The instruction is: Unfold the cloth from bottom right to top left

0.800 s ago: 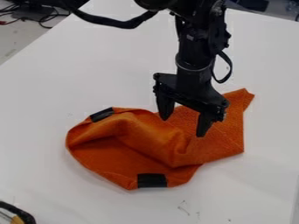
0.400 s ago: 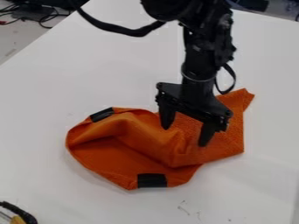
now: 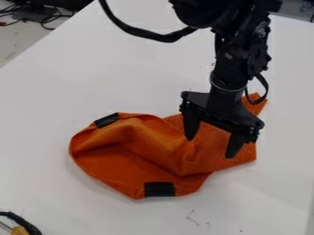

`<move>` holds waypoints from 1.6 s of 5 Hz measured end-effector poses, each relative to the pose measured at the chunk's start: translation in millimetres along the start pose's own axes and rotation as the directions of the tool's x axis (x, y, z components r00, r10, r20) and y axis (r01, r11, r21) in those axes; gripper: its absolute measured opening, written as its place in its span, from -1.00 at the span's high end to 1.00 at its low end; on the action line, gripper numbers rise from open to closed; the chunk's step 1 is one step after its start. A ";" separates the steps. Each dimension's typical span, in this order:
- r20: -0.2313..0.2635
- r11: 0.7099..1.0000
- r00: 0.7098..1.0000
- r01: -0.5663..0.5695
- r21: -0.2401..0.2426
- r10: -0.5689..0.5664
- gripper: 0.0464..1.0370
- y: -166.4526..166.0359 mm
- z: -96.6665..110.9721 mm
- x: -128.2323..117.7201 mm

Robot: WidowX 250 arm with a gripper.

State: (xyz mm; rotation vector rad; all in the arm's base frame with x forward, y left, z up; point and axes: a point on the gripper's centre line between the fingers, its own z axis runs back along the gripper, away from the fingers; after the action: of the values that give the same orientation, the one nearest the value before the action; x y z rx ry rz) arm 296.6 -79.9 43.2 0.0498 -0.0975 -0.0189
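My gripper [image 3: 210, 148] hangs over the right part of the cloth, its two fingers apart and nothing between them but the cloth's surface below. Whether the fingertips touch the fabric I cannot tell. The orange cloth [image 3: 144, 145] lies crumpled on the white table, with a raised fold across its middle and a pointed corner at the upper right, partly behind the gripper. Black tape marks its upper left edge and its bottom edge.
The white table [image 3: 92, 82] surrounds the cloth on all sides. A black cable with a yellow part [image 3: 19, 230] sits at the lower left corner. Dark cables [image 3: 43, 16] lie beyond the table's edge at the upper left.
The gripper has moved right and slightly down over the cloth, its fingers still apart. The cloth has kept its shape and place.
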 end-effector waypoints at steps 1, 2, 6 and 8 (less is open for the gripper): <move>0.028 0.999 1.000 0.002 -0.038 -0.001 -0.85 -5.9 -16.4 -0.4; 0.047 0.998 0.999 -0.006 -0.069 0.009 -0.58 0.8 -32.1 1.5; 0.019 1.000 0.999 -0.026 0.014 0.025 0.95 -0.1 -6.1 9.7; 0.031 0.997 0.999 0.029 0.069 -0.032 0.95 43.3 36.2 42.0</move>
State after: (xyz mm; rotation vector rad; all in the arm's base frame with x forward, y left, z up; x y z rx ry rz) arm 335.6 -39.3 85.4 0.1192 -0.1297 -0.0469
